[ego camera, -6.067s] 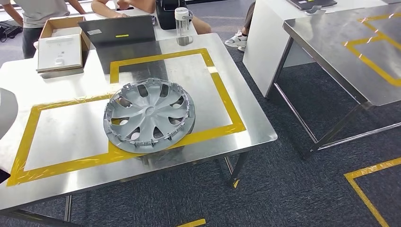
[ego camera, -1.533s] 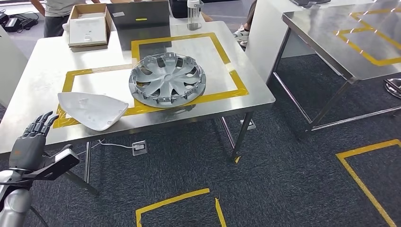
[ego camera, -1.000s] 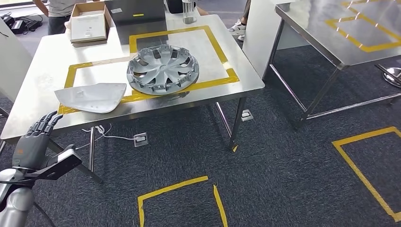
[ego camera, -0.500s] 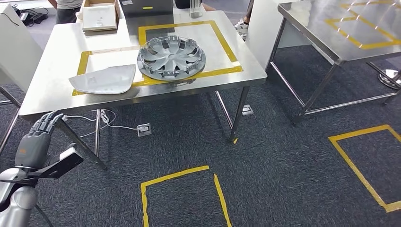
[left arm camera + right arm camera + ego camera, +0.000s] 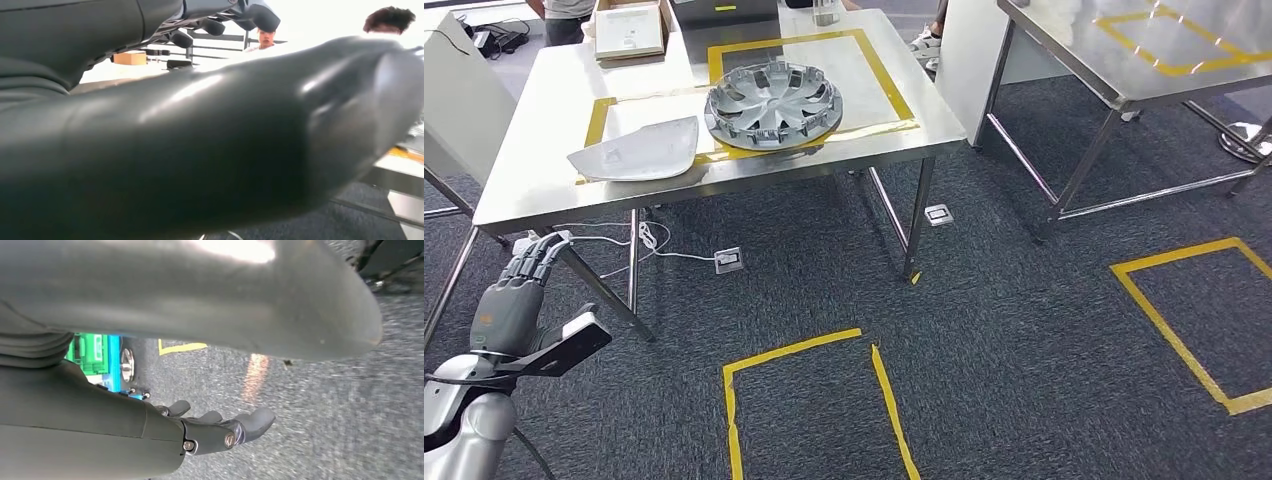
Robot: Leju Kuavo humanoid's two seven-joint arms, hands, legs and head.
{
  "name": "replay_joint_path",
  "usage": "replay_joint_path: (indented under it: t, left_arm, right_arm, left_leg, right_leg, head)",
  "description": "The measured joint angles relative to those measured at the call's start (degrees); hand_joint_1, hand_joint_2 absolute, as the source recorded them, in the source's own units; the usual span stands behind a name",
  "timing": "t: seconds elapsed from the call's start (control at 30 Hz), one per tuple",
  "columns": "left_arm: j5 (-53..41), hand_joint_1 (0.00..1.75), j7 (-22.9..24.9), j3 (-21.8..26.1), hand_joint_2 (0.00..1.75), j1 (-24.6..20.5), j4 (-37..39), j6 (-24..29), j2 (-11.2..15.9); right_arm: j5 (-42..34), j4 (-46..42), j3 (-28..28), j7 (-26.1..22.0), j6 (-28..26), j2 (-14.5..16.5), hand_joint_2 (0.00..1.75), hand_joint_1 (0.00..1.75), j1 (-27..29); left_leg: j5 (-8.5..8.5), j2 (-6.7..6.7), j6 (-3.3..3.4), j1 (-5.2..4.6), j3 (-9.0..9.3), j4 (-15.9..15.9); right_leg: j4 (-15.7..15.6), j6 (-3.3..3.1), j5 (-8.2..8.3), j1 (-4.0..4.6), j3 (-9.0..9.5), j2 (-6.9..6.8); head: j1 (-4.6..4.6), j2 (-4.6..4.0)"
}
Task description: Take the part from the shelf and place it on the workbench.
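A silver wheel cover [image 5: 773,104] lies inside the yellow tape frame on the steel workbench [image 5: 534,195]. Beside it, toward the bench's left front, lies a pale grey curved panel part [image 5: 637,153]. My left hand [image 5: 519,300] hangs low at the lower left, well below and in front of the bench, fingers stretched out and holding nothing. In the left wrist view its thick thumb [image 5: 200,150] is close to the lens. My right hand [image 5: 200,432] hangs over dark carpet, fingers loosely extended, nothing in them.
A cardboard box [image 5: 630,28] and a laptop [image 5: 724,10] sit at the bench's far side, with a person [image 5: 564,8] behind. A second steel table [image 5: 1124,60] stands right. Yellow tape squares [image 5: 809,400] mark the carpet. A floor socket [image 5: 728,260] with cables lies under the bench.
The whole view has pulled back, so the bench now sits farther up the picture. The panel part lies on the bench where earlier only the wheel cover lay. My left hand stays low and empty.
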Motion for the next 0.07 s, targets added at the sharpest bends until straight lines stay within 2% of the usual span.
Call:
replay_joint_path:
  t: [0.03,0.07]
  left_arm:
    - [-0.04,0.00,-0.01,0.02,0.00,0.01,0.05,0.00,0.00]
    - [-0.05,0.00,-0.01,0.03,0.00,0.00,0.08,0.00,0.00]
  right_arm:
    - [-0.01,0.00,0.00,0.03,-0.01,0.00,0.00,0.00,0.02]
    - [-0.01,0.00,0.00,0.05,-0.01,0.00,0.00,0.00,0.03]
  left_leg:
    - [-2.98,-0.02,-0.17,-0.05,-0.69,2.97]
    - [-4.65,-0.02,-0.24,-0.06,-1.08,4.68]
  right_leg:
    - [-0.07,-0.24,0.62,0.04,-0.66,-0.05]
    - [-0.06,-0.37,0.92,0.05,-1.00,-0.09]
  head:
    - [-0.08,0.00]
    - [-0.11,0.00]
